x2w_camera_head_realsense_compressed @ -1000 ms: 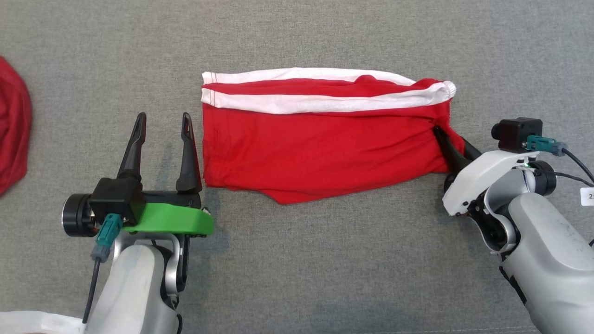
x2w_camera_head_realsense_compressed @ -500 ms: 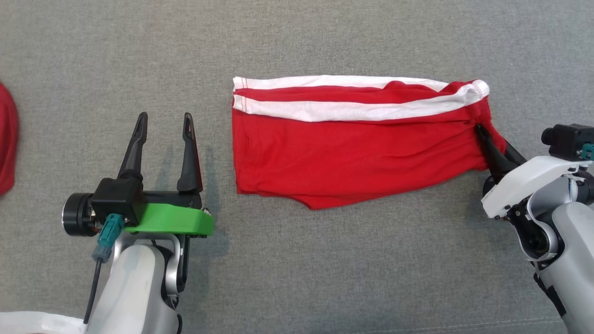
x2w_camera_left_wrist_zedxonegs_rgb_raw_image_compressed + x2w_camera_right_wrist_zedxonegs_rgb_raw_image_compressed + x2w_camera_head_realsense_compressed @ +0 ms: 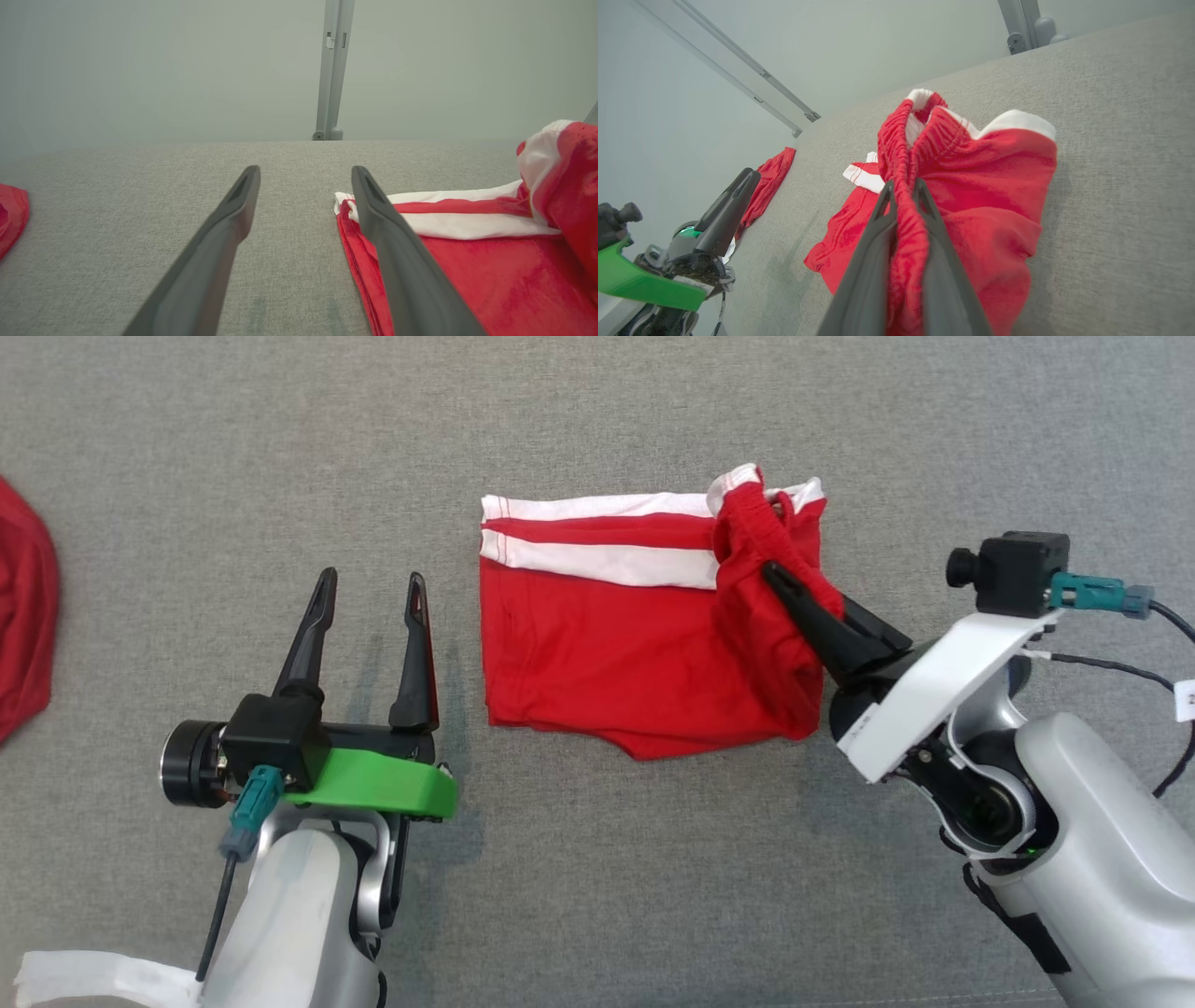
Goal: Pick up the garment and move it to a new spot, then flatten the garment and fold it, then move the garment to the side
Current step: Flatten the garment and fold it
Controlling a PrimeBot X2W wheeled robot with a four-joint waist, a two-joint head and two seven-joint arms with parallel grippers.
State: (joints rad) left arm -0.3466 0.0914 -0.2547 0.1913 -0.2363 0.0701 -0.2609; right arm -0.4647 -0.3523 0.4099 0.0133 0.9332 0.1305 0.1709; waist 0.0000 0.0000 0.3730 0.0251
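Right end of the garment [image 3: 607, 653] has come up off the grey surface [image 3: 597, 896] since half a second ago: then it lay stretched toward the right edge of the head frame, now the right gripper [image 3: 903, 186] has it lifted and swung left, hanging over the garment's right half. Jaws are clamped on the gathered waistband [image 3: 908, 140], with red fabric pinched between both fingers, clear in the right wrist view. Rest of the garment lies flat at centre frame, white stripes toward the top, its left edge near the left gripper [image 3: 372, 577] but apart from it. Left gripper is wide open and empty, hovering at lower left. Step looks like the fold, roughly midway, right half going over left half. To do it well, probably: carry the held end further left and low so the upper layer rolls over instead of dragging the bottom one; line the waistband up with the left edge, stripes over stripes; set it down before letting go, else it may flop back. Bottom layer looks free to slide, so pinning the left edge with the left gripper could help. Spare red cloth [image 3: 23, 616] at far left is well apart, not in the way
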